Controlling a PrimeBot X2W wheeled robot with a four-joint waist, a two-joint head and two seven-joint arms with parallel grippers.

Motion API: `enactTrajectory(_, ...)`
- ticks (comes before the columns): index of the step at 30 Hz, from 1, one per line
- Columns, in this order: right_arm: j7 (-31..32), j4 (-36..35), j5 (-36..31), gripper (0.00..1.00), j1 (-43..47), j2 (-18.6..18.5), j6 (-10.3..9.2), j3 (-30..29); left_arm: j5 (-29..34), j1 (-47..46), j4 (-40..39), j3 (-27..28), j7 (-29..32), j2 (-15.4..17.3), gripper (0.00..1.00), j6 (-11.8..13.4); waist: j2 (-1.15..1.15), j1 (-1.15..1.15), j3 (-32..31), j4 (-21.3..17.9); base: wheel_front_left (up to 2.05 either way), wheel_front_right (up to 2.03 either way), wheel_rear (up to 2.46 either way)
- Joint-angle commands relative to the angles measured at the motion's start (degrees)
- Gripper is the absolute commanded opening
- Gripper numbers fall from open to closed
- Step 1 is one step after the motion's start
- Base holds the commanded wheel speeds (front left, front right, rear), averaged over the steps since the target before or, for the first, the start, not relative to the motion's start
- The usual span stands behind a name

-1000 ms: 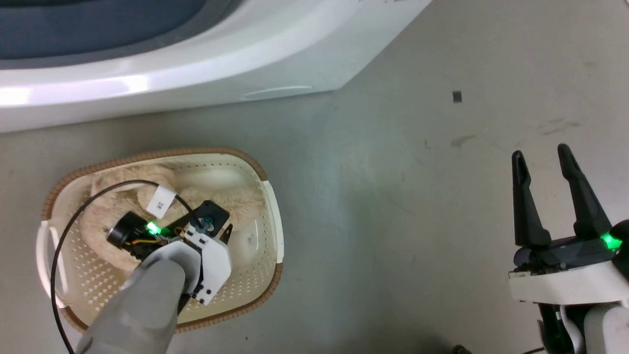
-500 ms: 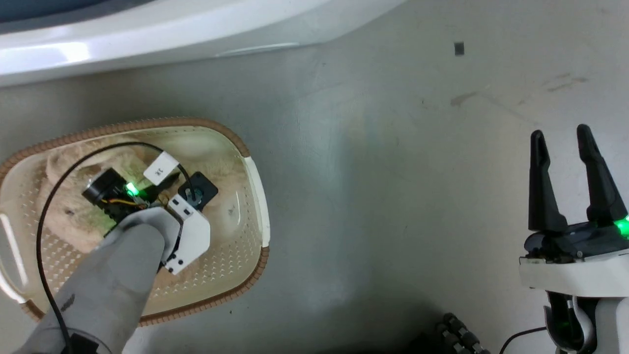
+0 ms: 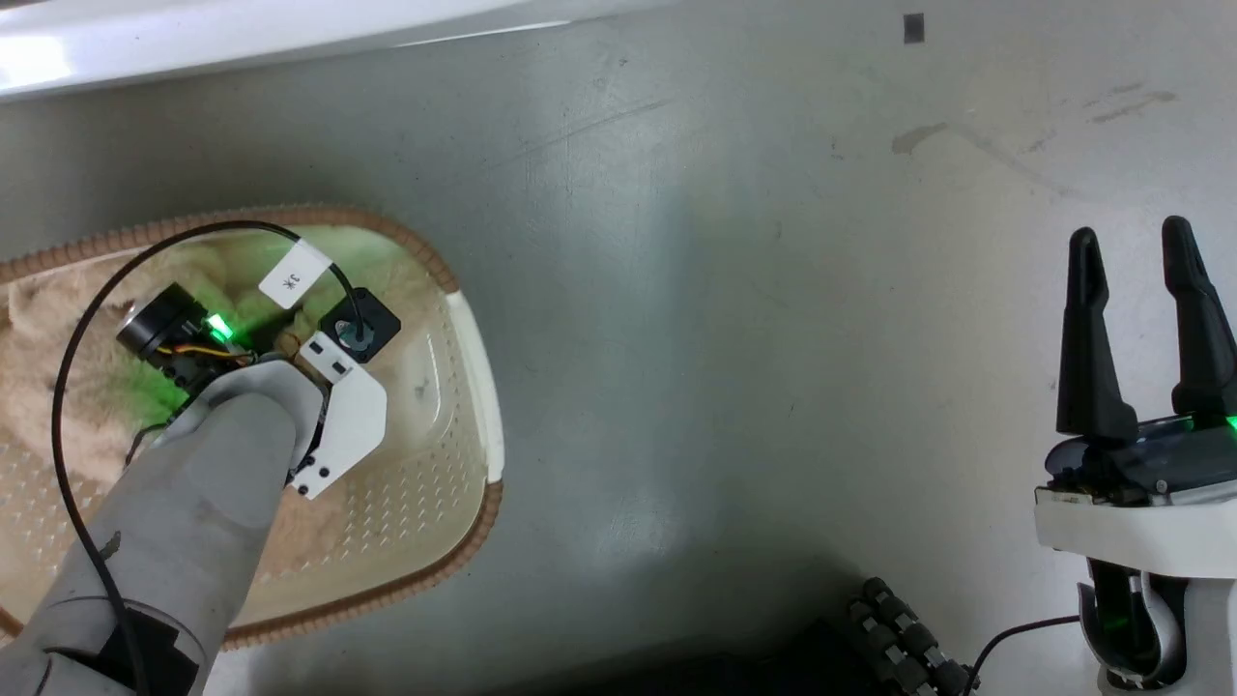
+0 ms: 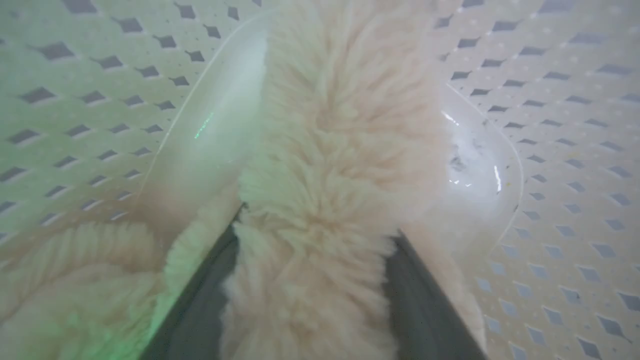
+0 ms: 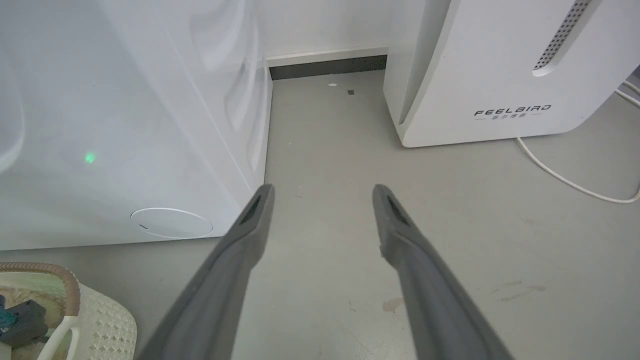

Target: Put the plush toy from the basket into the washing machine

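**A:** Where does the plush toy lie from the left jaws?

**B:** Right between them. In the left wrist view a shaggy cream limb runs from bottom centre to the top of the frame, in line with the two dark fingers. The jaws stand wide apart, one on each side, with fur brushing both. I'd judge they have no firm hold on it.

**A:** And the right jaws?

**B:** They are at the lower right of the head view, fully open, holding nothing and well apart from the basket. The left arm is nearer.

**A:** Textures?

**B:** The toy has a long, soft pile that should compress when squeezed. The basket is hard perforated plastic with a brown woven-look rim, and it sits on the floor. The glossy white washing machine is along the top left edge.
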Motion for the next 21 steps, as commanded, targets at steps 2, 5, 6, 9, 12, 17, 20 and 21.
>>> enactTrajectory(2,-0.3,0.0,-0.2,1.00,-1.1,0.0,-0.05,-0.1,-0.9,1.0,0.8,0.1,1.2,0.3,0.00,-0.5,0.00,0.00,-0.4,0.1,0.00,0.00,0.00)
enactTrajectory(5,-0.3,0.4,0.0,1.00,-1.3,0.0,-0.05,-0.1,-1.6,1.7,0.8,0.0,0.2,0.2,0.00,-0.7,0.00,0.00,-1.6,0.0,0.00,0.00,0.00)
enactTrajectory(6,-0.3,0.6,0.0,1.00,-1.3,0.0,-0.05,-0.1,-1.7,1.9,0.8,0.0,-0.1,0.0,0.00,-0.7,0.00,0.00,-2.0,0.0,0.00,0.00,0.00)
enactTrajectory(9,-0.3,1.1,0.0,1.00,-1.3,0.0,-0.05,-0.4,-2.6,2.9,0.8,0.2,-1.1,-0.6,0.00,-0.5,0.00,0.00,-3.8,0.3,0.00,0.00,0.00)
enactTrajectory(12,-0.3,1.7,-0.1,1.00,-1.4,0.0,-0.05,-0.4,-3.7,4.0,0.9,0.9,-2.7,-1.2,0.00,0.1,0.00,0.00,-6.3,0.5,0.00,0.00,0.00)
enactTrajectory(17,-0.3,2.8,-0.7,1.00,-0.9,0.0,-0.05,-0.4,-6.0,6.8,0.9,2.1,-6.0,-2.5,0.00,0.8,0.00,0.00,-11.6,1.3,0.00,0.00,0.00)
enactTrajectory(20,-0.3,3.6,-1.3,1.00,-0.2,0.0,-0.05,-0.5,-7.4,8.8,0.9,2.9,-8.1,-3.5,0.00,1.1,0.00,0.00,-15.5,2.1,0.00,0.00,0.00)
enactTrajectory(21,-0.3,3.9,-1.6,1.00,0.1,0.0,-0.05,-0.4,-7.9,9.5,0.8,3.2,-8.7,-3.8,0.00,1.2,0.00,0.00,-16.6,2.3,0.00,0.00,0.00)
